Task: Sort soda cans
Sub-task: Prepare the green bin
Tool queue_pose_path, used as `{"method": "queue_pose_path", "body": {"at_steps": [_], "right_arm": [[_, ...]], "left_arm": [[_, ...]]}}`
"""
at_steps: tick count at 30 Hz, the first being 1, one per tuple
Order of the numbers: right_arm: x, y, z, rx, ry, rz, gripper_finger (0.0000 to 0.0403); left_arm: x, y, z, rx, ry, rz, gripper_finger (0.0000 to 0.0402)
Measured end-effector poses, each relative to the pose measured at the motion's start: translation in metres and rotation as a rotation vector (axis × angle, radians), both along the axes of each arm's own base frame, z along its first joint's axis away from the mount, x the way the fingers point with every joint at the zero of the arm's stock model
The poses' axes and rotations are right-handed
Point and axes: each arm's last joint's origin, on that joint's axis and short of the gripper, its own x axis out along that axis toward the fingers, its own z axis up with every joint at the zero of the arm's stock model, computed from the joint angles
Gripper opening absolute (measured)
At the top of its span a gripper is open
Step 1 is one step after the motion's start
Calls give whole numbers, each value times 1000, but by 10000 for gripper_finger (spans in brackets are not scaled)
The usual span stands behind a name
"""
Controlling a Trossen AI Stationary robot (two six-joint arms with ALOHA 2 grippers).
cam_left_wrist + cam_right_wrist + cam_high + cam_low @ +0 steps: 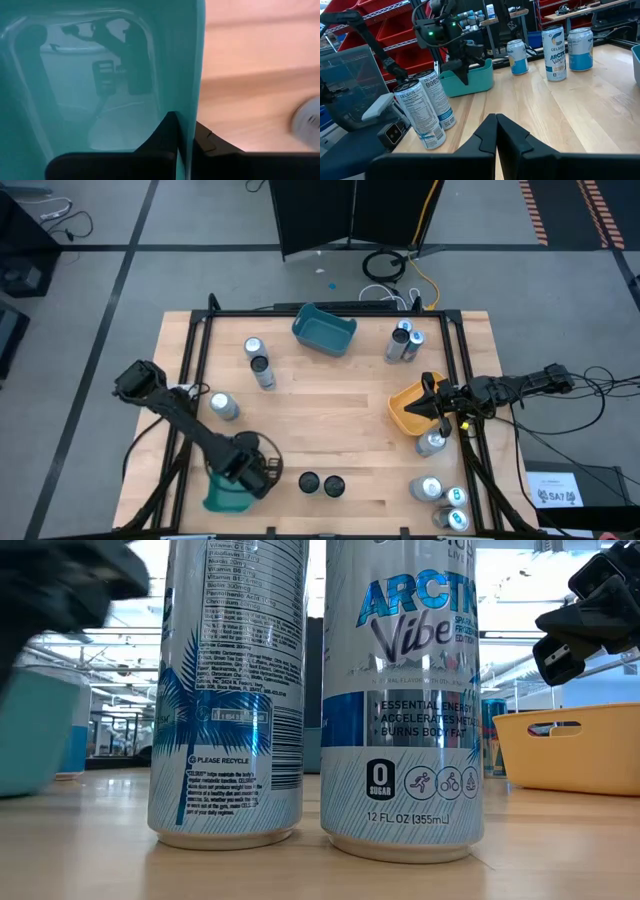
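Soda cans stand upright on their bases around the table: two dark-topped ones (320,484) near the near edge, a silver one (222,406) at the left, and several at the right (444,498). Two of them (400,690) fill the low view. My left gripper (248,470) is at the near-left corner, shut on a teal tray (225,492). My right gripper (434,406) hovers above the orange tray (410,408), shut and empty; the low view shows my right gripper (590,615) clear above that tray's rim (570,718). My left gripper pinches the teal tray's side wall (189,107) at its top rim, one finger inside the tray (162,135) and one outside (210,142). The fingers come from above, pointing down. Whether the tray's bottom rests on the table does not show.
A second teal tray (324,328) sits at the far middle, with two cans (258,360) to its left and three more (407,340) to its right. One can (430,443) stands just near of the orange tray. Bare wood lies in the table's middle (320,410).
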Motion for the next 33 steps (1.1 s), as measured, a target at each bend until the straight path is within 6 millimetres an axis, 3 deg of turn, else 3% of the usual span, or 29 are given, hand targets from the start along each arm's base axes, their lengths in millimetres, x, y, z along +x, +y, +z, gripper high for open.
{"method": "queue_pose_path", "body": {"at_steps": [11,24,33], "right_arm": [[0,0,0,0,0,0,0],[0,0,0,0,0,-1,0],[0,0,0,0,0,0,0]], "left_arm": [[30,52,0,17,1,24,10],[52,115,15,65,30,69,11],[59,134,16,68,5,81,14]]}}
